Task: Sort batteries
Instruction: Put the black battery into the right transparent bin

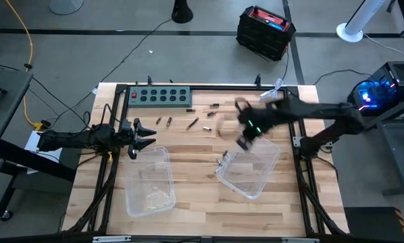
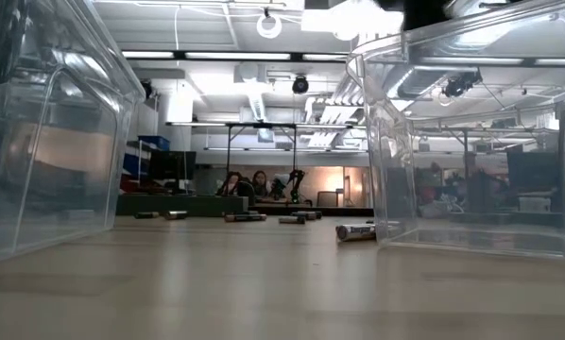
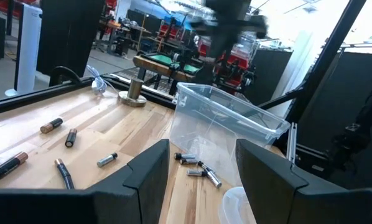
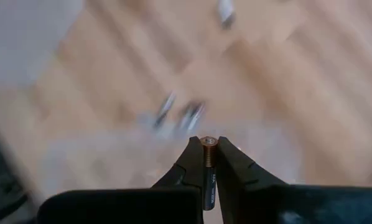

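we see right pincer pinching dark copper-tipped battery above right clear plastic bin; left pincer spread, waiting over wooden surface; other small cylindrical batteries scattered there.

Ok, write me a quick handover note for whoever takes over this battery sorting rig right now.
Right tool: shut on a dark copper-tipped battery, above the right clear plastic bin.
Left tool: open and empty, at the far edge of the left clear plastic bin.
Done: no batteries visible in either bin so far.
Left: several small dark and silvery batteries lie loose on the wooden table near the green power strip, and a few more beside the right bin. Drop the held one, then clear the rest.
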